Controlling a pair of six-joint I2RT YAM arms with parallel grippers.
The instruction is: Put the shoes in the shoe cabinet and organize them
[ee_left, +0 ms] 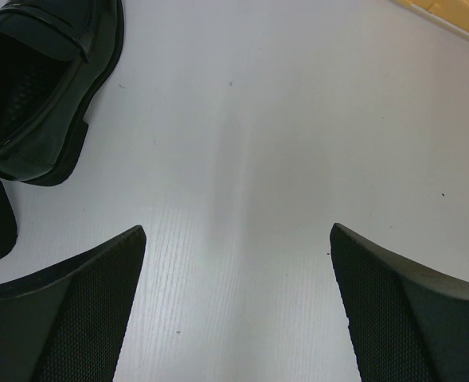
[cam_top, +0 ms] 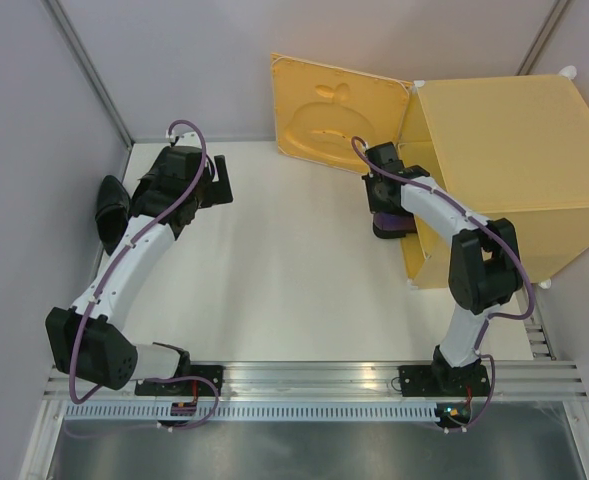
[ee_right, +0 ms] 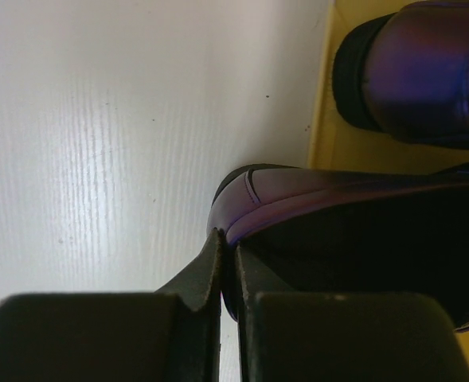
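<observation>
As the overhead view shows, the right gripper (cam_top: 389,212) sits at the cabinet (cam_top: 504,160) mouth, with the black shoes (cam_top: 109,212) far left of it. Left wrist: left gripper (ee_left: 236,231) spread wide, empty. Right wrist: right gripper clamped on a purple shoe (ee_right: 338,203) straddling the cabinet threshold; its mate (ee_right: 433,72) stands inside.

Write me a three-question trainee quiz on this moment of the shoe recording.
1. True or false: the left gripper is holding a black shoe.
2. What is the right gripper pinching? A: a black shoe. B: a purple shoe. C: nothing.
3. Fill in: the door of the shoe cabinet stands ____.
Key: 1 false, its jaws are open over bare table; 2 B; 3 open.
</observation>
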